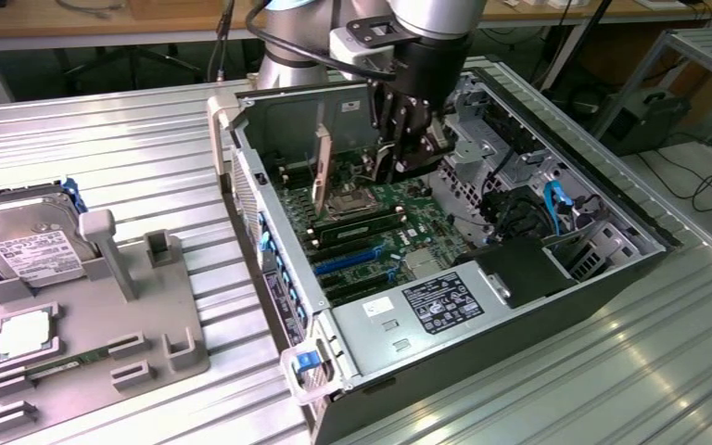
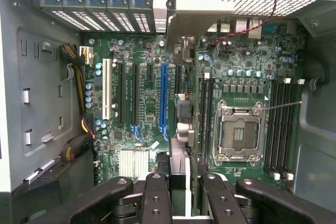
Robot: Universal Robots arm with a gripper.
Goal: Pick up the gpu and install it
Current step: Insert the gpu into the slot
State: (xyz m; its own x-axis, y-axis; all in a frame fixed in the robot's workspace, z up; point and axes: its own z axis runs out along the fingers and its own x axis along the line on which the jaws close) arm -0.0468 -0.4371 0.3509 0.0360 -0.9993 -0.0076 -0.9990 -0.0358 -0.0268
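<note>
Inside the steel case (image 1: 275,111), black end effector (image 2: 178,182) apparently pinches the thin, flat gpu (image 1: 324,167) upright.

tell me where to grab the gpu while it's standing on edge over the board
Take its upper long edge from straight above, the tool pinching both flat faces. The gpu stands on edge, lower edge facing the motherboard, so the top is likely the free part.

A robotics lab or workshop: a ribbed aluminium workbench (image 1: 108,148) fills the frame, wooden desks (image 1: 84,23) with trailing cables (image 1: 703,185) line the top edge and upper right.
</note>
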